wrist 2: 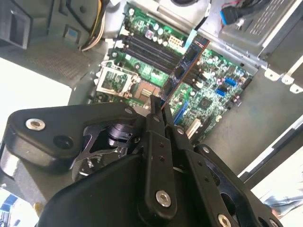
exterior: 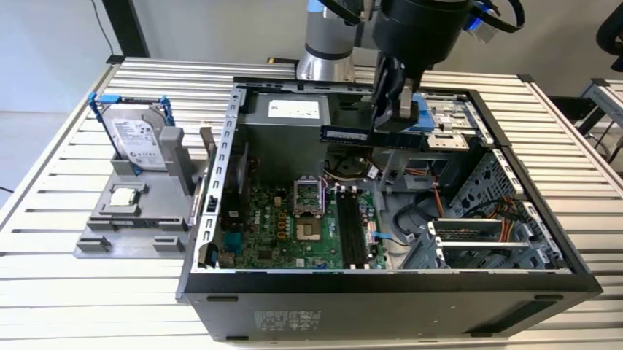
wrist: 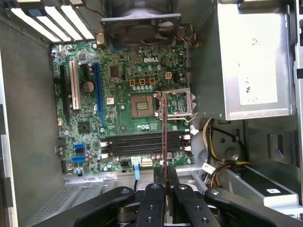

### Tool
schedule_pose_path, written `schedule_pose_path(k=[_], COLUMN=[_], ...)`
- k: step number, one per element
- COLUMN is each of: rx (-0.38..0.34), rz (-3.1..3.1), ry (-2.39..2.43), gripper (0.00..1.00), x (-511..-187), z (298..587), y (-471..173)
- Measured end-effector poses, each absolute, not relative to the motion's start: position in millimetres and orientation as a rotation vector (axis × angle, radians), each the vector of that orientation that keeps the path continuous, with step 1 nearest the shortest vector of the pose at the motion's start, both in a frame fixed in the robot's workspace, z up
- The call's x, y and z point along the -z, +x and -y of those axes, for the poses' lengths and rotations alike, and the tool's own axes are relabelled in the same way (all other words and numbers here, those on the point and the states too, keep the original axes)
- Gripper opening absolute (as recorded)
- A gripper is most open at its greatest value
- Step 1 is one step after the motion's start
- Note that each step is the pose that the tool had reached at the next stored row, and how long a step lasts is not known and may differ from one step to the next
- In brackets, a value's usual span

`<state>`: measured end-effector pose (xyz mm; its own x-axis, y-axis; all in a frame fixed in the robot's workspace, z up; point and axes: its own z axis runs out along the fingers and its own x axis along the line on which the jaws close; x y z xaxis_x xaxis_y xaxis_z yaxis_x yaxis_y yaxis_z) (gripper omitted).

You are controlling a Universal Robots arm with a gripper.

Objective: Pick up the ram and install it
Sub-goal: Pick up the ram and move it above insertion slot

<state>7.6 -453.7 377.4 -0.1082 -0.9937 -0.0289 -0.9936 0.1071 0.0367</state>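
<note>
Plainly the gripper (exterior: pixel 383 128) clamps the ram (exterior: pixel 343 134) in its jaws — stick pointing to the exterior view's left, high above and crosswise to the motherboard slots (exterior: pixel 351 232).

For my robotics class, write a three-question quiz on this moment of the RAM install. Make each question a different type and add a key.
1. True or false: the gripper is shut on the ram.
2. Where is the ram? A) seated in a slot B) held in the air above the open case C) lying flat on the case floor
3. Fill in: the hard drive stands on a grey holder to the exterior view's ___ of the case.

Key: 1 true; 2 B; 3 left.
</note>
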Motion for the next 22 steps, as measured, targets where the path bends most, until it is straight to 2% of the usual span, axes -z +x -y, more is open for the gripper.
schedule_pose_path(k=[22], rx=[0.072], rz=[2.334], ry=[2.096], gripper=[0.0], x=[-377], z=[447], y=[22])
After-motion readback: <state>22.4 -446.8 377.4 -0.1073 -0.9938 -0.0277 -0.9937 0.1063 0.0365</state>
